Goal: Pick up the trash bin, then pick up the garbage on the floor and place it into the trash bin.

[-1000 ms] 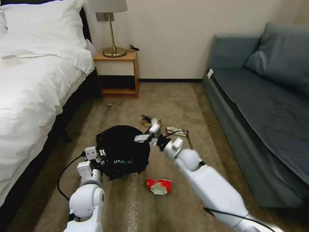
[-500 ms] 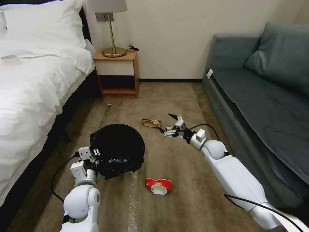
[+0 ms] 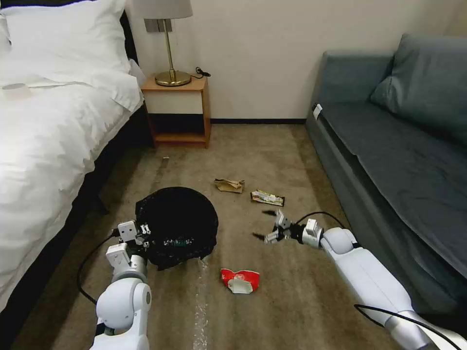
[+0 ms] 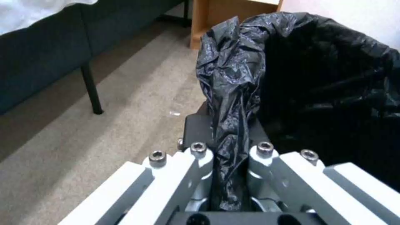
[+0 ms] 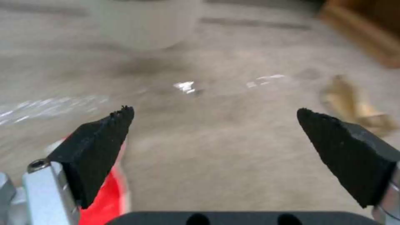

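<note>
The trash bin (image 3: 177, 226), lined with a crinkly black bag, is held just off the carpet by its near-left rim. My left gripper (image 3: 144, 232) is shut on that rim, with bag folds pinched between the fingers (image 4: 196, 156). My right gripper (image 3: 261, 224) hangs open low over bare carpet, to the right of the bin. A crushed red-and-white cup (image 3: 239, 280) lies nearer me, below that gripper. The flat snack wrapper (image 3: 267, 197) and the crumpled brown paper bag (image 3: 229, 185) lie beyond it. In the right wrist view the open gripper (image 5: 214, 115) frames carpet, with the cup (image 5: 104, 200) and the paper bag (image 5: 358, 106) at either side.
A white bed (image 3: 44, 146) runs along the left and a grey sofa (image 3: 389, 160) along the right. A wooden nightstand (image 3: 177, 112) with a brass lamp stands at the back wall. Open carpet lies between them. A bit of green shows inside the bin.
My right gripper left the bin's rim, swung out right past the wrapper, then came back nearer and lower over the carpet, still open. The bin shifted slightly left with the left gripper.
</note>
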